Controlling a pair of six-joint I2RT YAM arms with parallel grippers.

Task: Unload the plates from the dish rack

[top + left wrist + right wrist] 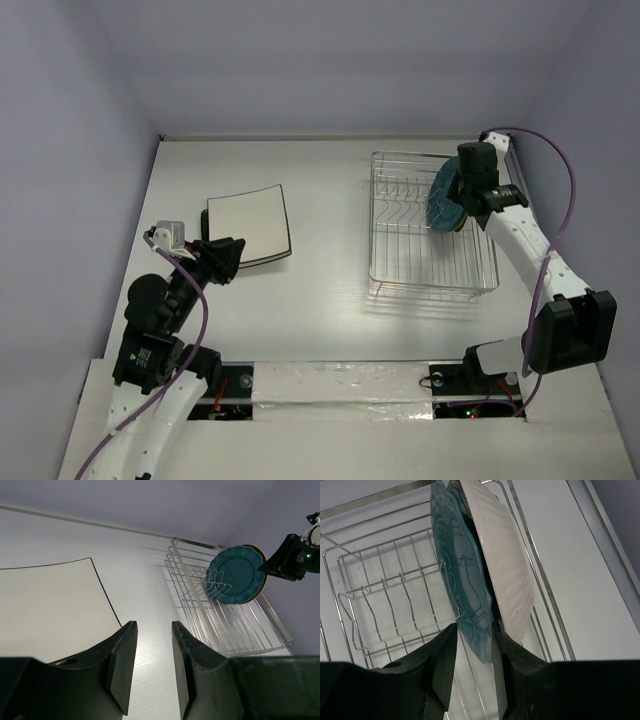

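We see the unloading partway through. A stack of square cream plates (250, 225) with dark rims already lies flat on the table, well apart from the wire dish rack (385, 272). The step in hand is taking out the teal scalloped plate (462, 580).

This plate stands on edge among the tines at the rack's far right corner, leaning slightly. Its face is turned toward the left arm's side. Being round, it has no long axis; its disc runs roughly far to near. Just behind it, nearly touching, stands a second round plate (506, 565), its pale ribbed back toward the right wrist camera.

The right gripper (475, 630) straddles the teal rim. The narrow gap between its jaws is filled by the plate, and it seems to be pinching it, though contact is hard to confirm.

The left gripper (153, 627) hovers by the square stack, slightly parted and empty.

Next, we judge, comes a straight lift clear of the tines without dragging the neighbour.
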